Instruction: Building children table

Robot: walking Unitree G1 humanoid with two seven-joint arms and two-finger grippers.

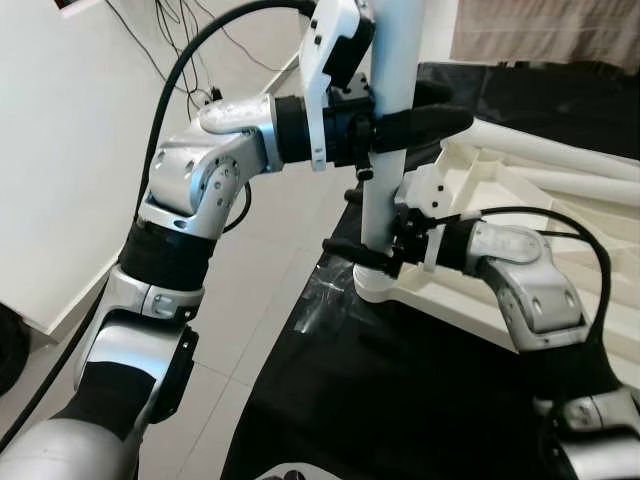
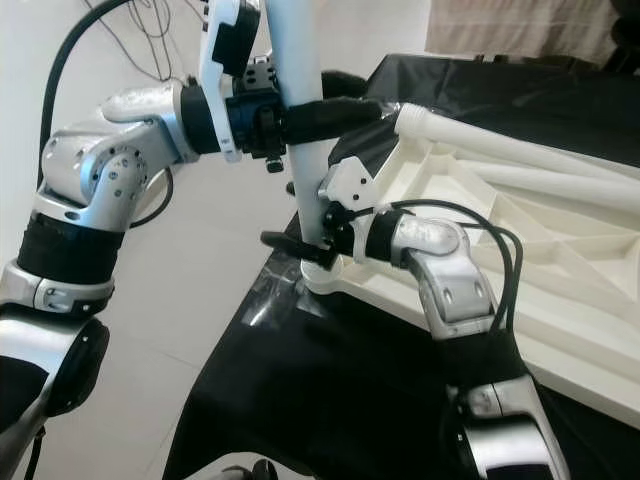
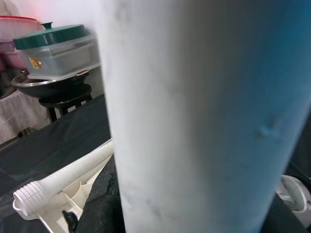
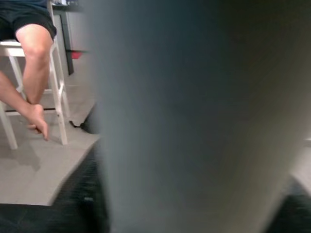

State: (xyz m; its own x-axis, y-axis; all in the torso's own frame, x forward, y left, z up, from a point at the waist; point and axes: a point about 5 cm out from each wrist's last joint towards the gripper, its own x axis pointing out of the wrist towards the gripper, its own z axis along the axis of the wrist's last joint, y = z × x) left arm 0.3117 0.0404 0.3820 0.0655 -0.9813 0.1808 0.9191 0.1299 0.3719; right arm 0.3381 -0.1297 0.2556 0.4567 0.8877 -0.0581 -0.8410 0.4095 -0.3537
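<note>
Both tools (image 1: 400,125) (image 1: 375,262) clamped on upright leg (image 2: 300,150) — seated person's legs (image 4: 31,63) behind.

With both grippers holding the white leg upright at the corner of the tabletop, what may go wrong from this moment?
1. The white leg stands upright in the corner socket of the upturned tabletop; if it tilts, the thread may cross.
2. The left gripper holds high and the right gripper low; uneven turning could let the leg slip.
3. The corner lies near the edge of the black cloth, so pushing may shift the tabletop off.
</note>
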